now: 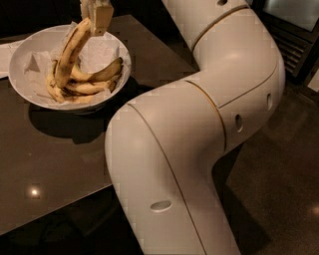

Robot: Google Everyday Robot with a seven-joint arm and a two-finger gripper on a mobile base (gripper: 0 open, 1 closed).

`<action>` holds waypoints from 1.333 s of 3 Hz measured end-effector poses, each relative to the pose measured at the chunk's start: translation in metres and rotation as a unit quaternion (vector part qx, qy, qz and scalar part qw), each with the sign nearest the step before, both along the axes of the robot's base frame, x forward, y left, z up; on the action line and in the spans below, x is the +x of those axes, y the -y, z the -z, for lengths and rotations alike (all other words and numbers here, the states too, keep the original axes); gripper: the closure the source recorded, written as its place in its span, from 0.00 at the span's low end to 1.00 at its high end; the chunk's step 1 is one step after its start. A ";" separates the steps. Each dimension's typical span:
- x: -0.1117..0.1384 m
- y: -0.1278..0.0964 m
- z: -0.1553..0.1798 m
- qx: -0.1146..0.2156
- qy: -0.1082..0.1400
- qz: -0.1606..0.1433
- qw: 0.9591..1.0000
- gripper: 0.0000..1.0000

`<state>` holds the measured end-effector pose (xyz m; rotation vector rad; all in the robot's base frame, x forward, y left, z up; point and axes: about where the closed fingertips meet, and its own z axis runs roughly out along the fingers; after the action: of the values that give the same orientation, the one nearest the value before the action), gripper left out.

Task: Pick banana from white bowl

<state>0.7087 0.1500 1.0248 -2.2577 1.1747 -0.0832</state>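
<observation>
One banana point(71, 54) is hanging from my gripper point(97, 14), upper left, which is pinching its top end; I am thinking: next, raise it clear of the bowl point(21, 54).

You have the banana point(70, 57) standing steeply tilted over the white bowl point(19, 82). It is long, curved and yellow, with dark brown streaks and speckles. Its upper end sits at the bowl's far rim, pinched in the tool point(95, 22), which closes on it from above at the top edge of the view. Its lower end points down and to the left, touching the shorter bananas point(92, 82) heaped in the bowl. The bowl is wide, round and glossy white with sloping sides, lined with crinkled white paper point(35, 64). It stands upright on the dark worktop point(60, 159), near its far left corner.
</observation>
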 end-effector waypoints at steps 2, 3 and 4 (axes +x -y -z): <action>-0.005 0.002 -0.035 0.002 0.031 0.026 0.999 1.00; -0.005 0.006 -0.047 0.012 0.045 0.036 0.998 1.00; -0.010 0.021 -0.069 0.029 0.062 0.064 0.996 1.00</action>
<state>0.6983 0.1289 1.0942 -2.0942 1.2378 -0.2337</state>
